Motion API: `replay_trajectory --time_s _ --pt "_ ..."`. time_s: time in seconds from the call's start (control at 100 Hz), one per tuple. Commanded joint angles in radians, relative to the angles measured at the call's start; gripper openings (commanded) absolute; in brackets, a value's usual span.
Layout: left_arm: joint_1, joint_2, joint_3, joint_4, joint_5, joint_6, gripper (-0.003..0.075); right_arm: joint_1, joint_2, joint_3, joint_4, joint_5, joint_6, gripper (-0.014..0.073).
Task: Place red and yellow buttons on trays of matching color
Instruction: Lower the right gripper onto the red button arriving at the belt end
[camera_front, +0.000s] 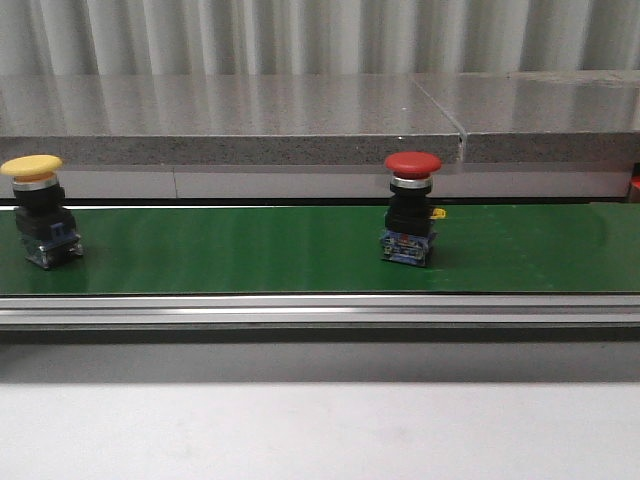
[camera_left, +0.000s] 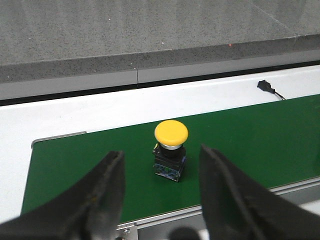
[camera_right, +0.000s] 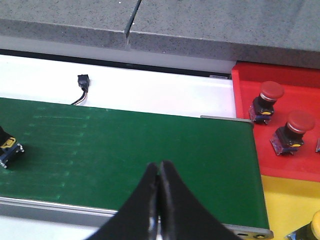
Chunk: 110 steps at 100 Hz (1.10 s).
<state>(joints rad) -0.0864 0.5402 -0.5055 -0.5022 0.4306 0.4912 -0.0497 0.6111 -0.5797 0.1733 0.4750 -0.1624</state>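
Left gripper (camera_left: 161, 192) spread, yellow button (camera_left: 170, 149) at 12 o'clock between fingers: already closing, high above the button. Right gripper (camera_right: 160, 192) pinched together, empty.

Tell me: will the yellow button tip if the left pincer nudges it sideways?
Probably. The yellow button stands upright on the green belt, its wide cap overhanging a narrower base, so it looks top-heavy. It looks rigid; gripping the black body seems safer than the smooth dome.
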Motion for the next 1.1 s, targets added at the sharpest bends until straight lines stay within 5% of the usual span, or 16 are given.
replay_trajectory --time_s 0.0,0.13,0.85,0.97,1.09 --pt "-0.008 0.001 -0.025 -0.022 -0.062 -0.013 0.0173 0.002 -0.004 -0.026 0.005 -0.071 -0.011 -0.0067" --pt "-0.008 0.001 -0.025 -0.022 -0.062 -0.013 -0.0017 0.002 -0.004 -0.026 0.005 -0.072 -0.011 -0.0067" --pt "-0.008 0.001 -0.025 -0.022 -0.046 -0.013 -0.0020 0.002 -0.003 -0.025 0.005 -0.057 -0.011 -0.0060" --pt "-0.008 0.001 -0.025 -0.022 -0.046 -0.013 -0.0020 0.002 -0.003 -0.025 0.005 -0.027 -0.011 0.0069" --pt "-0.008 0.001 -0.025 -0.022 -0.046 -0.013 -0.0020 0.002 -0.003 -0.025 0.005 0.006 -0.011 0.0383"
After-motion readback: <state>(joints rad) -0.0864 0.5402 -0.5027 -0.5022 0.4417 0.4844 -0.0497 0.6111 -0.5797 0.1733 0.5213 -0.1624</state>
